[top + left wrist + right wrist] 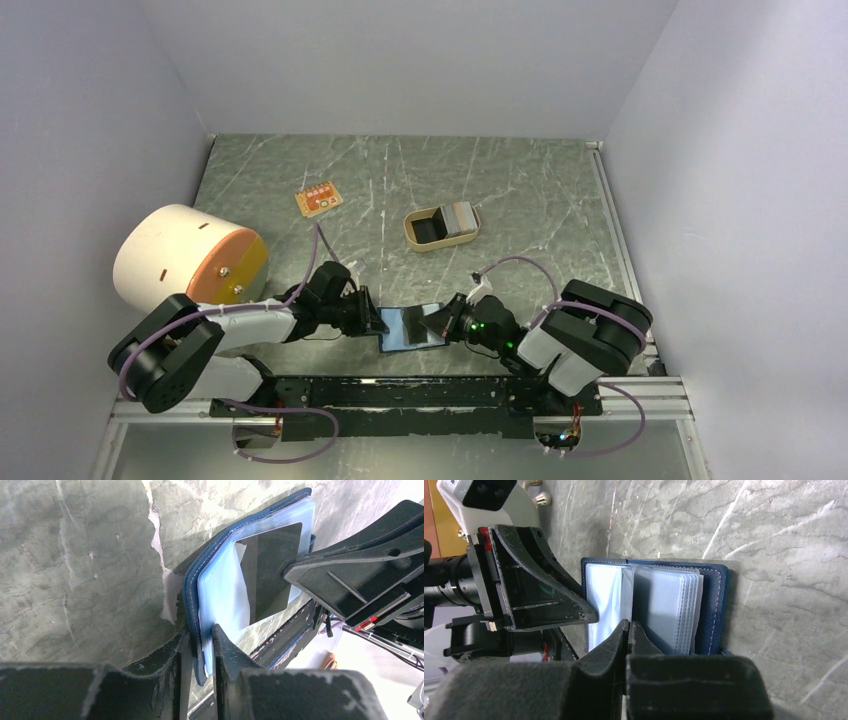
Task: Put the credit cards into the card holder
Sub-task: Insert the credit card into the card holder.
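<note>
Green-grey marbled stone covers the table (520,180) under me, boxed in by plain pale walls (400,60). My left gripper (200,632) is nearly closed, its two black fingers clamped over the near edge of the small folding card holder (220,595), dark navy outside and pale blue inside. One finger sits against the stitched navy cover and the other against a clear plastic leaf. The holder lies open on the stone just in front of my bases, between my two arms.

My right gripper (629,626) comes at it from the opposite side, fingers pressed together on a thin rectangular credit card (270,575) that looks dark and glossy from my left wrist. That card lies against the clear leaves of the holder. I cannot tell whether its far edge sits inside a pocket. From my right wrist I see the fan of clear sleeves spread to the right of my fingertips, with the navy cover beyond them.

Farther back, near the middle of the table, a tan oval tray (415,240) holds a grey stack of cards (462,215). A small orange board with white marks (318,200) lies to its left. A big white cylinder with an orange end face (175,250) lies on its side beside my left arm.
</note>
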Controlling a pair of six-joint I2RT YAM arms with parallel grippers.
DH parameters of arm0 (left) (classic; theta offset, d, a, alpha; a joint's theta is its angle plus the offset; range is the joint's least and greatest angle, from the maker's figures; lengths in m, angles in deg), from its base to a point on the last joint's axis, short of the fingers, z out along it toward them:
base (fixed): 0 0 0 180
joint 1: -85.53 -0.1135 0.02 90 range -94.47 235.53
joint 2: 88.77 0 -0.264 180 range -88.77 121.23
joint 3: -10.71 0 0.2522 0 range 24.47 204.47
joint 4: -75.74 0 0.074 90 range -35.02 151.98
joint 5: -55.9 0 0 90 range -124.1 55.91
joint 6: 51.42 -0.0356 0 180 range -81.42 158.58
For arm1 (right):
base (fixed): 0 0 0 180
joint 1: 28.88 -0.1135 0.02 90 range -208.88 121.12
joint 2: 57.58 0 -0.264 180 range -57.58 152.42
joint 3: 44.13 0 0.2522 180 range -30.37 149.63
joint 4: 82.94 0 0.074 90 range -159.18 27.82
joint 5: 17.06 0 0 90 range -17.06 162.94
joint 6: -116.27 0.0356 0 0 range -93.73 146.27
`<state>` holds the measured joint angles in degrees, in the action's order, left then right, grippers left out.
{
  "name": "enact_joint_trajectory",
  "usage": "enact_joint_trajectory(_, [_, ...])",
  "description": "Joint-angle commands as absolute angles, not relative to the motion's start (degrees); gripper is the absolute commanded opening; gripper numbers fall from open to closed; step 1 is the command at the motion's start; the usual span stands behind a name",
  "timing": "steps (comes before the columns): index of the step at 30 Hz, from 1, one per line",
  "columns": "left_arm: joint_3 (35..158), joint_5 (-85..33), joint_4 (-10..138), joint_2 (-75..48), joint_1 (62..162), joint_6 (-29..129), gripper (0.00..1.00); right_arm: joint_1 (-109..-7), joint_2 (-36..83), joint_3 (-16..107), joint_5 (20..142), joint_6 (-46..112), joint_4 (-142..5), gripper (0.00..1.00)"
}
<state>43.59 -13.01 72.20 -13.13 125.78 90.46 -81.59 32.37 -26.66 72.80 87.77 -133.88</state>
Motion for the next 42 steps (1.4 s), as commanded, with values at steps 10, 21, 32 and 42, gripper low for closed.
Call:
enact_joint_trajectory(10, [44.52,-12.65,72.75,-14.3,125.56,90.61,0.25,-81.47,27.54,-26.55,72.53,89.23,-121.4,0.0])
enact_joint_trajectory(21, [44.48,-11.41,74.2,-14.15,125.62,91.49,0.26,-81.96,31.85,-23.7,75.68,88.94,-122.01,0.05])
enact_joint_trajectory(32, [44.17,-10.77,75.31,-14.5,125.74,92.34,0.26,-82.24,29.61,-19.18,74.91,86.71,-109.19,0.21])
enact_joint_trajectory(42, [43.31,-8.34,78.37,-14.35,125.71,93.63,0.27,-82.46,22.95,-17.13,70.97,82.82,-94.06,0.34])
